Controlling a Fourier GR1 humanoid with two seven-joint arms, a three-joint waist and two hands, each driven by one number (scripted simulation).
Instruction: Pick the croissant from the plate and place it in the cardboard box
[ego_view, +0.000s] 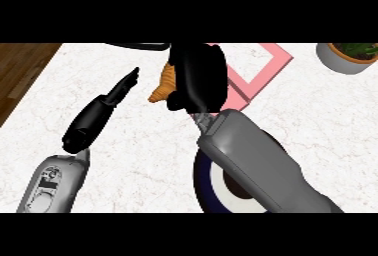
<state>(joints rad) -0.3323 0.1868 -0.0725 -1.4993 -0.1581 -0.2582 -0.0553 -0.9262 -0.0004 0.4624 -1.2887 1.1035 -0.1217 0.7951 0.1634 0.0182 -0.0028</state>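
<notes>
One croissant (163, 85) in right hand (198, 75), one plate (205, 187).

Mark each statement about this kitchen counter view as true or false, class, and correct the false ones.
1. The robot's right hand is curled round the golden-brown croissant. True.
2. The croissant lies on the round white plate with the dark blue rim. False: it is held up in the right hand, away from the plate, which shows under the right forearm.
3. The robot's left hand also holds something. False: its fingers are straight and it holds nothing.
4. A green plant in a grey pot stands at the far right corner of the white marble counter. True.
5. The box with the pink rim lies beside the right hand. True.
</notes>
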